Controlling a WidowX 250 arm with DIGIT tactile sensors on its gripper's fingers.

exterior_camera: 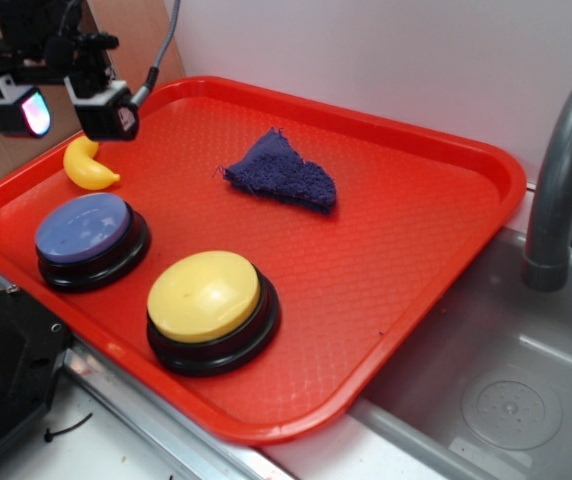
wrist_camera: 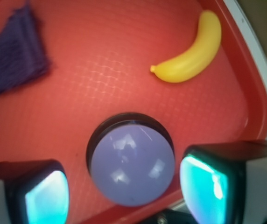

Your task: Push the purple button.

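Note:
The purple button (exterior_camera: 84,229), a blue-purple dome on a black round base, sits at the left of the red tray (exterior_camera: 416,230). In the wrist view it (wrist_camera: 131,165) lies below, between my two fingertips. My gripper (exterior_camera: 74,110) hangs open and empty above the tray's back left corner, well above the button and apart from it. Its fingers (wrist_camera: 203,184) glow teal at the bottom of the wrist view.
A larger yellow button (exterior_camera: 206,300) sits at the tray's front. A yellow toy banana (exterior_camera: 88,166) lies near the back left. A dark purple-blue cloth (exterior_camera: 284,172) lies at the tray's middle back. A grey sink (exterior_camera: 506,400) and faucet (exterior_camera: 561,180) stand at the right.

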